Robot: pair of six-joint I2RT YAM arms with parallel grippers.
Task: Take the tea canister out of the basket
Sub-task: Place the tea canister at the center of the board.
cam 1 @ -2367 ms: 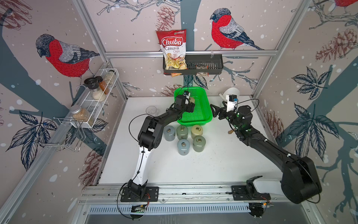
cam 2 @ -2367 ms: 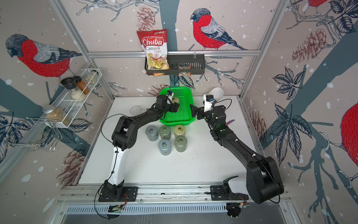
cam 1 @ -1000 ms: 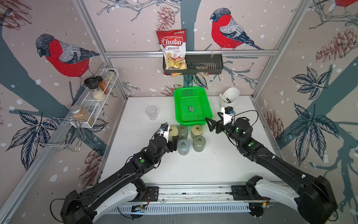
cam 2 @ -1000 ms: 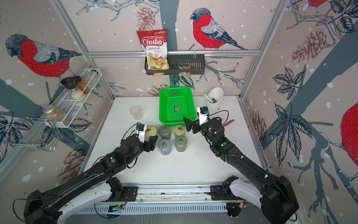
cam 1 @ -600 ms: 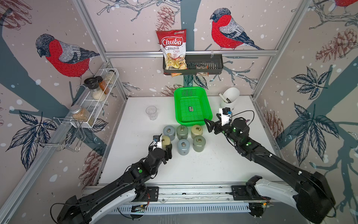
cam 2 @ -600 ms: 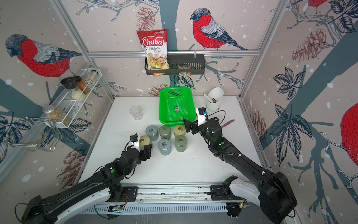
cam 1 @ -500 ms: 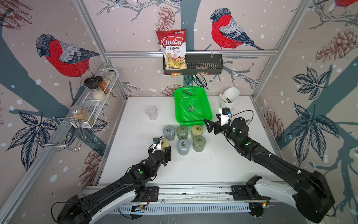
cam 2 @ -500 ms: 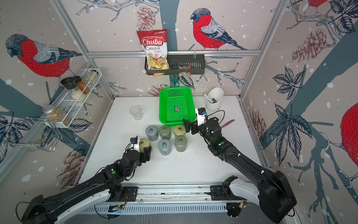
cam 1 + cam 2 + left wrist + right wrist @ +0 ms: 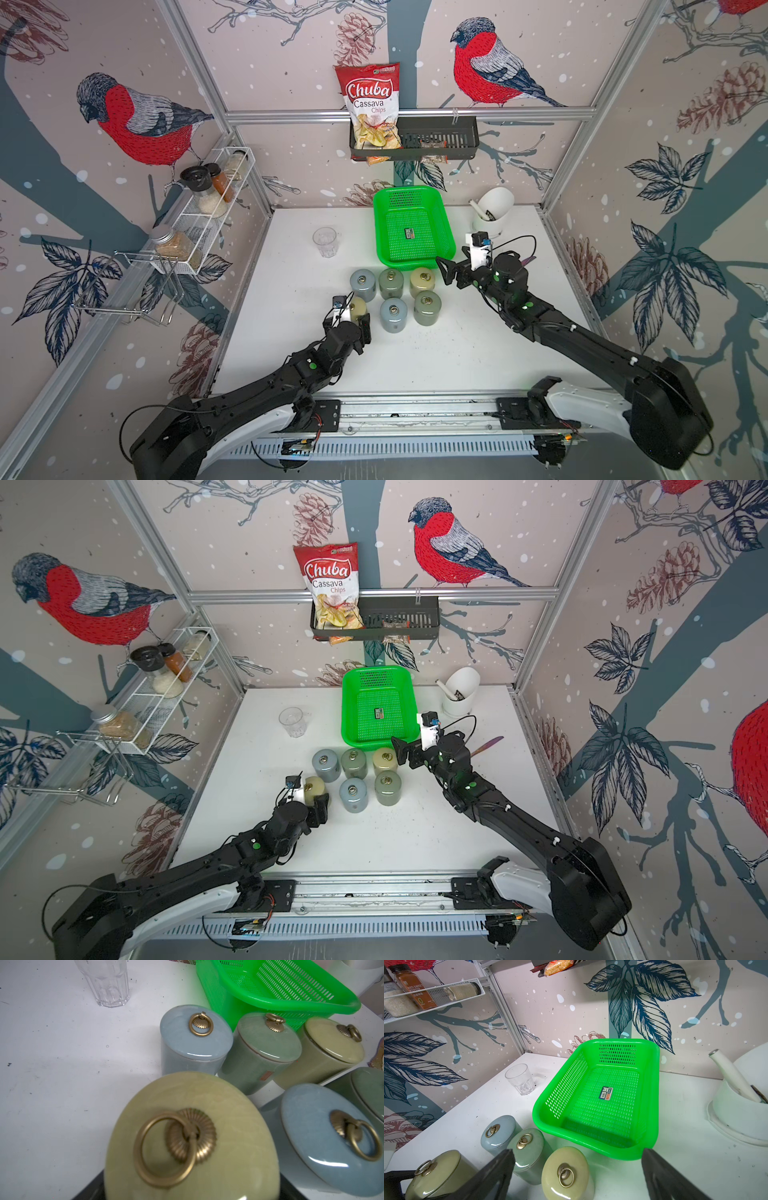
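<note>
Placement is the step in hand, as I judge it: the basket holds nothing but its small label, and the tea canister, pale yellow-green with a brass ring on its lid, is out of it, down by the table at the left end of the near row of canisters. The left gripper is clamped on it, a black jaw on either side of the body. In the left wrist view the lid fills the foreground with the jaws showing at the bottom edge on either side of it. Whether the base rests on the table I cannot tell from any view. The tea canister is just beside the near blue-grey canister and in front of the far blue-grey canister, well apart from the basket

The right gripper hovers with jaws spread wide and nothing between them, near the basket's near right corner, beside the yellow canister at the far row's end

Next move, by my reckoning: seat the tea canister flat, part the left jaws, then draw the arm back towards its base. The neighbour is close, so the jaw on that side has little room
</note>
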